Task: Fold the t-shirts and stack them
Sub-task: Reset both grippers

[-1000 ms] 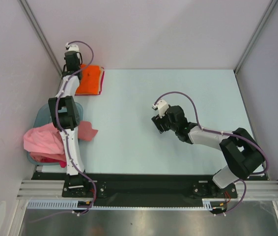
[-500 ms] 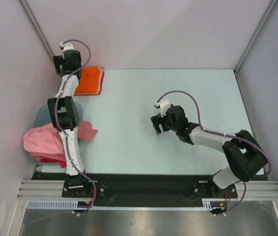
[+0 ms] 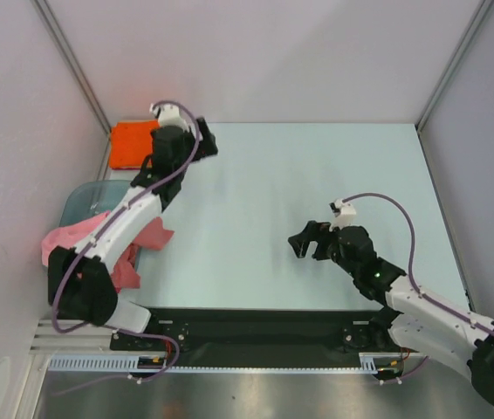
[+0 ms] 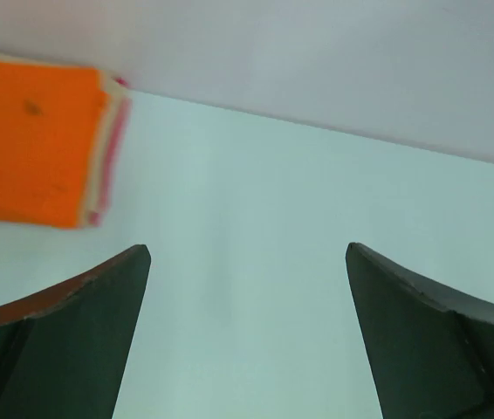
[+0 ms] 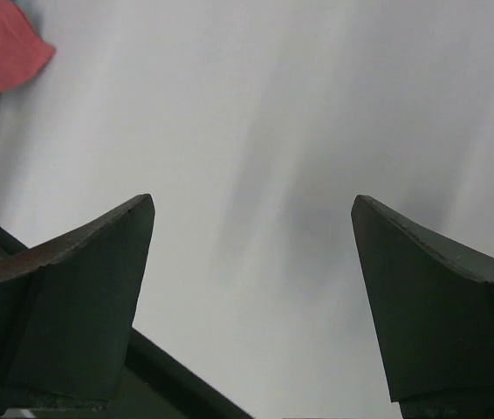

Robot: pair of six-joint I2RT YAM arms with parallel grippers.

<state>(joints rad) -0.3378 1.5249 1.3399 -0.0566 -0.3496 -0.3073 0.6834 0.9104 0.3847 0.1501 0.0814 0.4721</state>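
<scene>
1. Two changes since a second ago. My left gripper was pinched shut over the orange t-shirt in the far left corner. It has let go, swung right off the cloth, and its jaws now stand wide apart with nothing between them.
2. My right gripper has drawn back toward my base and a little to the right, with the arm stretched lower along the near side. Its jaws have spread further and are fully open, holding nothing.
3. The orange t-shirt lies folded flat in that corner, topping a stack. My left wrist view shows tan and red edges under it along the side nearest my fingers.
4. The loose pink and red t-shirts are heaped at the near left, spilling over the blue-green tub. My left arm crosses above them. One red corner shows at the upper left of my right wrist view.
5. Edges: the stack sits just beside the left wall and the table's far edge. My left gripper is near that far edge too, just to the right of the stack and not touching it.
6. Room: bare tabletop runs between my two grippers, which are well apart, and on to the far right corner. My right gripper hangs over the middle, well apart from every shirt.
</scene>
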